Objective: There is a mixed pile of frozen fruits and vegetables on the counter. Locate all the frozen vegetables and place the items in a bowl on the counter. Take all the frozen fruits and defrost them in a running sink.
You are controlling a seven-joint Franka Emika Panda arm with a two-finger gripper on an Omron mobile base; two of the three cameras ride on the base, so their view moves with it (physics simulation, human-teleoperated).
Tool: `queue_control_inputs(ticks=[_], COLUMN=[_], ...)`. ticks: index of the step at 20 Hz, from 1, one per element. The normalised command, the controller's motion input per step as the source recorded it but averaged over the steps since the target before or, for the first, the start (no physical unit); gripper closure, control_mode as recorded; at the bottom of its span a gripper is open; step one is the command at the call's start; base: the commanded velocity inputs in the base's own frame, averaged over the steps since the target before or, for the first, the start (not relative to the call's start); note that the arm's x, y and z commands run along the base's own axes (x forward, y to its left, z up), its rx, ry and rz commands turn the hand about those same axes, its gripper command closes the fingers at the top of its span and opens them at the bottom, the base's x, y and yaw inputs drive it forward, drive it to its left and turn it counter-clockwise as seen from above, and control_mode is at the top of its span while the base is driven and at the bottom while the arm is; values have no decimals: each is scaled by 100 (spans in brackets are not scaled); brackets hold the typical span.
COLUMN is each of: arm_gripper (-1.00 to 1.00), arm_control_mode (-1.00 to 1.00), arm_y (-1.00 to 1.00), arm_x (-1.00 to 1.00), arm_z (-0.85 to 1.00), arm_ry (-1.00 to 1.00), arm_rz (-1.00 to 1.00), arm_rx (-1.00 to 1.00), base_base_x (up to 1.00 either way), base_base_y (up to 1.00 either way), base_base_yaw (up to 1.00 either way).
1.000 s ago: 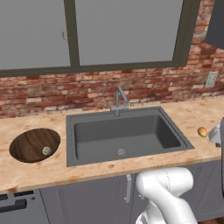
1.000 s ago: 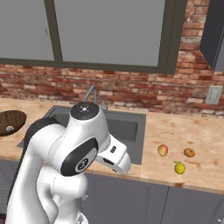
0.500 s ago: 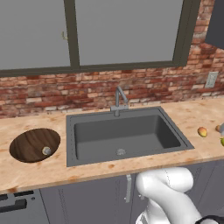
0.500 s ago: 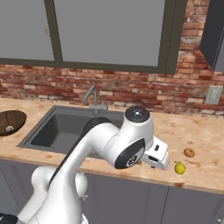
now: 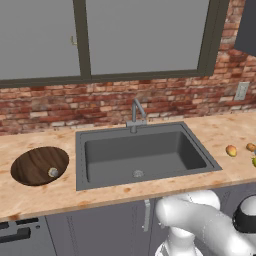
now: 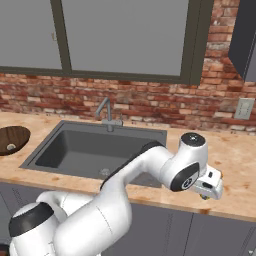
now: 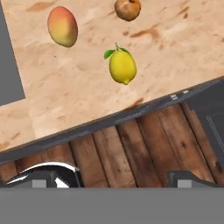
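On the tan counter (image 7: pixel 87 92), the pile lies ahead of my gripper (image 7: pixel 120 181), which is open with nothing between its finger tips. The bright yellow, lemon-like frozen fruit (image 7: pixel 122 67) is nearest. Beyond it are another frozen fruit, a yellow-orange oval with a red blush (image 7: pixel 62 26), and an orange-brown, onion-like vegetable. In the right base view my gripper (image 6: pixel 209 190) hangs over the counter's front edge, right of the sink (image 6: pixel 95 150). The wooden bowl (image 5: pixel 30 162) sits left of the sink (image 5: pixel 142 155) and holds the pale grey-white vegetable (image 5: pixel 53 172). The blushed fruit (image 5: pixel 231 150) lies at the counter's right end.
A steel faucet (image 5: pixel 136 112) stands behind the basin, with no water visible. A brick wall (image 5: pixel 125 102) and windows back the counter. Past the counter's front edge, the hand view looks down on a wooden floor (image 7: pixel 144 148). A wall outlet (image 6: pixel 244 108) is at the right.
My arm has swung right, from in front of the sink to the counter's right end above the pile. The gripper has stayed open. The bowl and the items have not moved.
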Motion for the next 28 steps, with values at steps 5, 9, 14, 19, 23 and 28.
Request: queue_control_inputs(ticks=[5, 9, 14, 19, 23, 28], arm_gripper=[-100, -100, -100, -100, -100, 100], arm_control_mode=[-100, -100, -100, -100, -100, -100], arm_y=[-59, -16, -14, -33, -35, -14], arm_x=[65, 57, 54, 41, 27, 7], arm_z=[-45, -42, -36, -45, -43, -32], arm_ry=[16, 2, 0, 0, 0, 0], arm_rz=[0, 0, 2, 6, 8, 6], arm_rx=[0, 0, 0, 0, 0, 0], base_base_x=[0, 0, 0, 0, 0, 0], base_base_y=[0, 0, 0, 0, 0, 0], base_base_yaw=[0, 0, 0, 0, 0, 0])
